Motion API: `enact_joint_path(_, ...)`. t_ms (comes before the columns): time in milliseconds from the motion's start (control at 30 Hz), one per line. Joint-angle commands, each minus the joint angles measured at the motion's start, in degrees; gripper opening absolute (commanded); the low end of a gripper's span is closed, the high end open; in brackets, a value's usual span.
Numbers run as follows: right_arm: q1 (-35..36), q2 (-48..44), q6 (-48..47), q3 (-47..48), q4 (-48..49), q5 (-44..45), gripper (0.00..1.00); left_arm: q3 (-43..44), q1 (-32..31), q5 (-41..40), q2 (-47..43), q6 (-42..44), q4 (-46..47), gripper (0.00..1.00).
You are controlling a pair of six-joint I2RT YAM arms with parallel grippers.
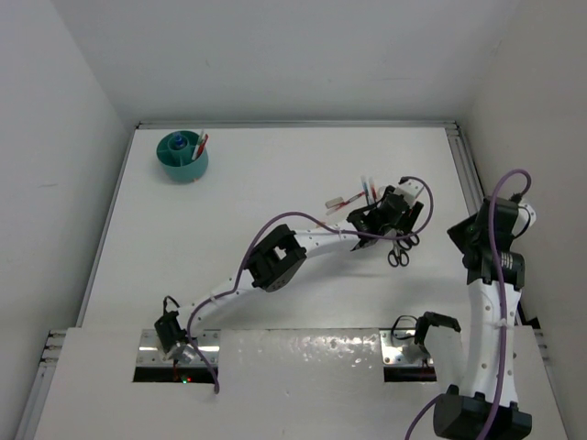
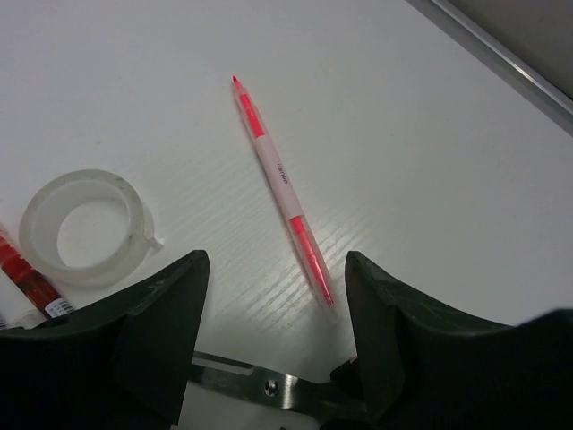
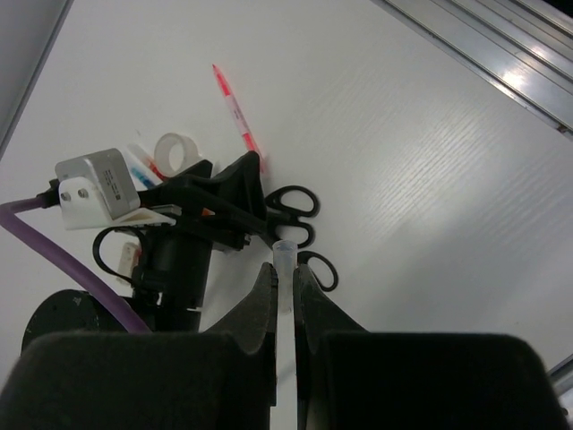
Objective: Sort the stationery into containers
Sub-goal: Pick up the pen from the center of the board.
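The black-handled scissors (image 2: 269, 387) lie between the fingers of my open left gripper (image 2: 273, 296), near their pivot. Their handles show in the top view (image 1: 401, 249) and the right wrist view (image 3: 295, 217). A red and white pen (image 2: 282, 184) lies just ahead of the left gripper, and a clear tape roll (image 2: 85, 224) lies to its left. My right gripper (image 3: 285, 278) is shut on a pale pen with a translucent cap (image 3: 284, 258), held above the table to the right of the scissors. The teal tub (image 1: 183, 156) stands at the far left with red pens and a blue-capped item inside.
More pens (image 1: 344, 200) lie beside the left gripper (image 1: 381, 220), one with a red cap (image 2: 22, 279). A metal rail (image 1: 463, 174) runs along the table's right edge. The right arm (image 1: 491, 302) stands at the right edge. Walls enclose the table at the left, back and right.
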Motion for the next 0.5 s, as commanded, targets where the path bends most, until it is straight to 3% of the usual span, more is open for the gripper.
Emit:
enact_joint_path(0,0.5,-0.6,-1.2,-0.3,0.1,-0.3,0.00,2.7,0.1,1.4,1.0,-1.3,-1.6,0.59)
enact_joint_path(333,0.7,-1.6,-2.4,-1.3,0.3,1.2,0.00,3.5,0.6,2.9,2.3,-4.0,-8.7,0.55)
enact_joint_path(467,0.9,-1.5,-2.6,-1.1,0.2,1.3,0.00,3.4,1.2,3.0,2.4,-5.9,-9.8,0.44)
